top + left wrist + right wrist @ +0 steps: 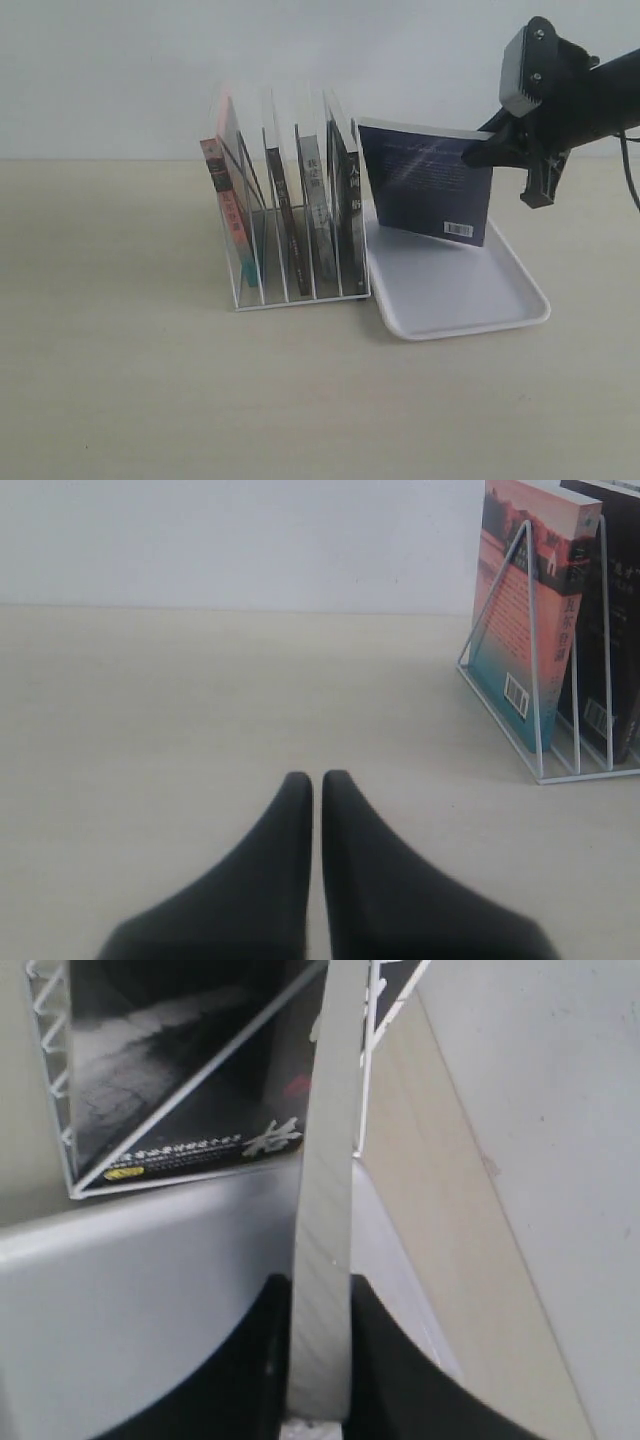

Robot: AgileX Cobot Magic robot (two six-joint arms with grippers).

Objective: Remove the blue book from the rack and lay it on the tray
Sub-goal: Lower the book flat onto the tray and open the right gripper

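Pale tabletop (150, 400), white wall (120, 70) behind the rack (300, 297)

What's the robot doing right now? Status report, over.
Right claw shut on blue book, out of rack, upright over tray. Left claw shut, empty, apart from rack. Nothing in the way.

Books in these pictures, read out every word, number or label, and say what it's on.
No text is clear enough to quote.
Blue book: barcode on back cover, digits too small.
Pink-spined book: Chinese spine title and barcode, blurred.
Black-spined books: white Chinese spine characters, blurred.
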